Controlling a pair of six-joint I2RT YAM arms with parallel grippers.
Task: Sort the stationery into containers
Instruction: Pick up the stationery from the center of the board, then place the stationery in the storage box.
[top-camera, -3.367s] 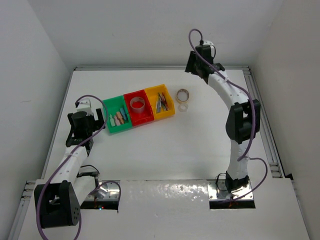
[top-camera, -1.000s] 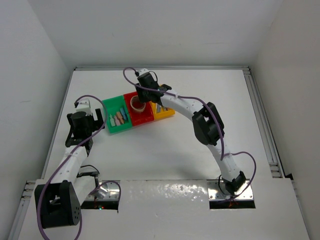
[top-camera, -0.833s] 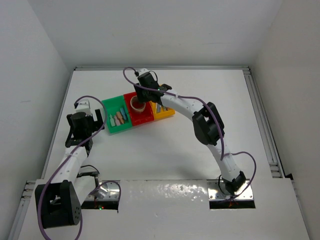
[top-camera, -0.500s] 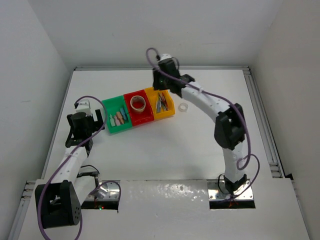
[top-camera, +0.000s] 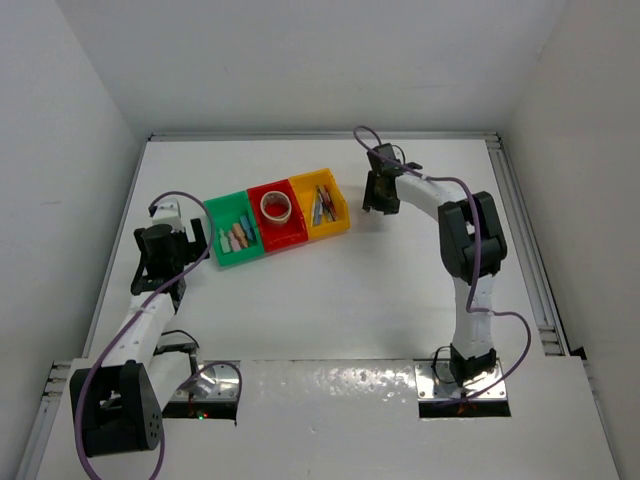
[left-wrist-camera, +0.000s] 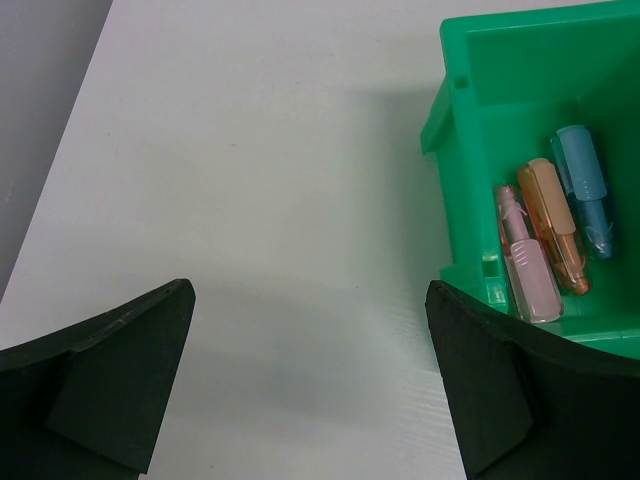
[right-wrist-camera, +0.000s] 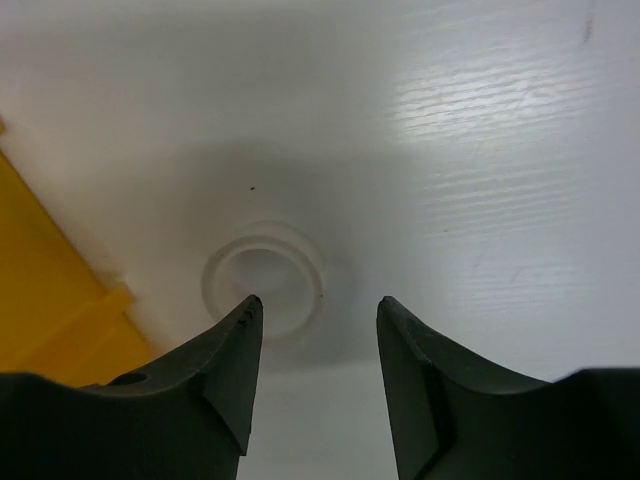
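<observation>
Top external view: white bench (top-camera: 300, 300), white walls (top-camera: 300, 60). The right tool (right-wrist-camera: 318, 305) hangs spread over a pale ring (right-wrist-camera: 215, 285) beside the yellow bin (right-wrist-camera: 40, 290); the left tool (left-wrist-camera: 308, 290) gapes beside the green bin (left-wrist-camera: 480, 60).

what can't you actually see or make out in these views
- White ring: top view, hidden under the right pincer; only the right wrist shows it.
- Green bin: left wrist, cut off by the right edge.
- Yellow bin: right wrist, cut off by the left edge, contents unseen.
- Pens: top view, too small to count.
</observation>
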